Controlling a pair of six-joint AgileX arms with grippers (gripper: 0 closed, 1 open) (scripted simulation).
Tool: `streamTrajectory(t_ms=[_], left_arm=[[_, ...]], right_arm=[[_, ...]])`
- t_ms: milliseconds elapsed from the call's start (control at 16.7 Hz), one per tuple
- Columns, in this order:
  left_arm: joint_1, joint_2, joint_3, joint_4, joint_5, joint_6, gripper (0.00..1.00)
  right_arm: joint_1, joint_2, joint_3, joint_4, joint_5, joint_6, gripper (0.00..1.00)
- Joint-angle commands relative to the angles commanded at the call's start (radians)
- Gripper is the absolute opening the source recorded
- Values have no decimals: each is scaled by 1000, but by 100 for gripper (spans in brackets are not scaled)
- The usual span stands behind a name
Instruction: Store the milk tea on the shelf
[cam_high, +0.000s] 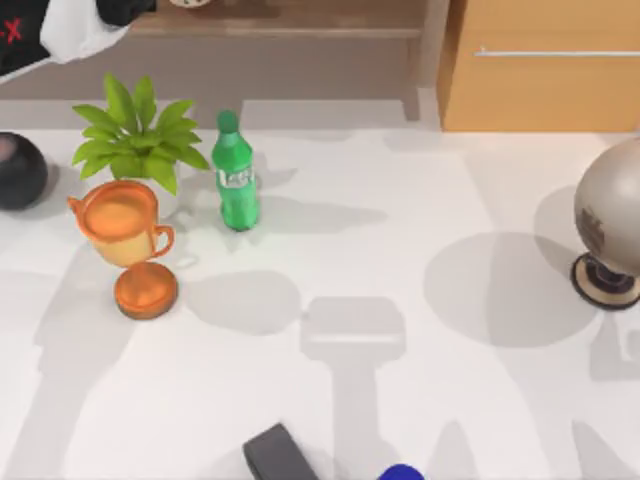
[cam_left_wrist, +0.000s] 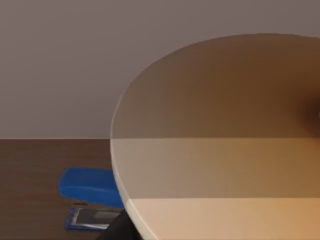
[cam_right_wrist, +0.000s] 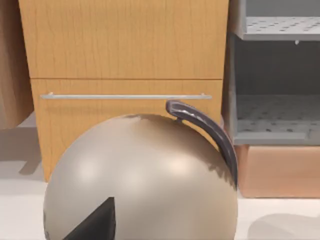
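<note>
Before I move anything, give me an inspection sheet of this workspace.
Surface: white table, crossed by shadows.
Job's things: shelf along the far edge, with a grey-brown recess beneath. The milk tea cannot be identified for sure; a beige rounded form sits close to the left wrist camera.
Clutter: potted plant, green soda bottle, orange trophy cup, black ball, grey globe on a stand, dark grey block, blue object.
Pincers: left arm at the shelf's left end.
Cables: nothing seen.
Surroundings: orange-wood cabinet with a silver handle bar, right of the shelf; grey rack beside it.
</note>
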Motion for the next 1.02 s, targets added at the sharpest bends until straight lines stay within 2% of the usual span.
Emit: streamTrajectory(t_ms=[60, 840, 1020], left_arm=[[0, 0, 0, 0, 0, 0, 0], [0, 0, 0, 0, 0, 0, 98], [0, 0, 0, 0, 0, 0, 100]], right_arm=[[0, 0, 0, 0, 0, 0, 100], [0, 0, 0, 0, 0, 0, 100], [0, 0, 0, 0, 0, 0, 100]])
